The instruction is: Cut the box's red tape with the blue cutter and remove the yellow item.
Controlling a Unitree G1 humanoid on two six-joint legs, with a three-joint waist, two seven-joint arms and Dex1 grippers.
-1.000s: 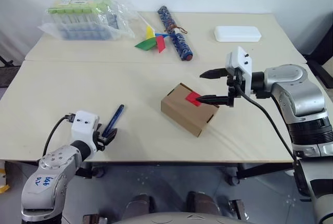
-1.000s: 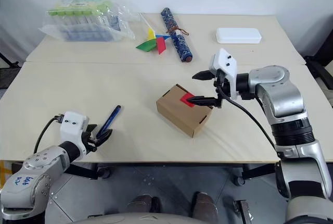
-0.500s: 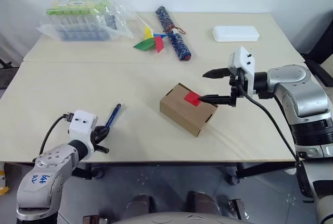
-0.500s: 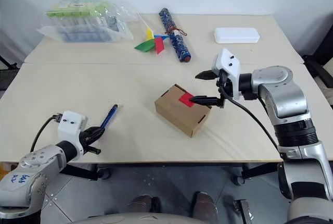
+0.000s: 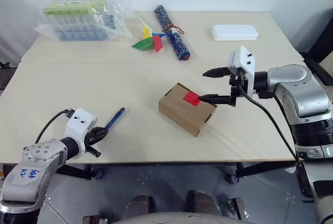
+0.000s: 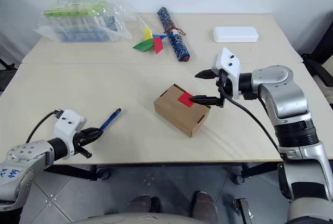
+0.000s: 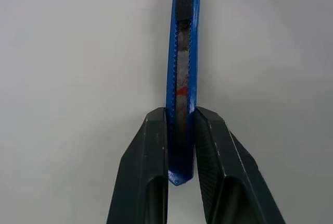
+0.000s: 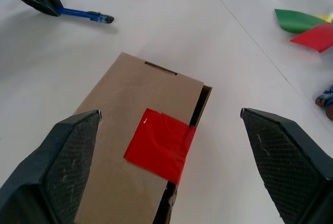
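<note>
Blue cutter [image 7: 181, 73] pinched near its tail end by left gripper [image 5: 97, 136], tip resting on table [image 5: 62, 86]. Box [image 5: 186, 109] mid-table, red tape [image 8: 158, 144] intact. Right gripper [image 5: 216, 85] spread wide over it, empty. Risk: the end-grip may let the cutter pivot or slip under cutting load.

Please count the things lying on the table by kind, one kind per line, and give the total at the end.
Cardboard box with red tape: 1
Blue cutter: 1
Paper pinwheel: 1
Blue patterned roll: 1
White flat case: 1
Clear plastic bag of green-capped containers: 1
Total: 6
</note>
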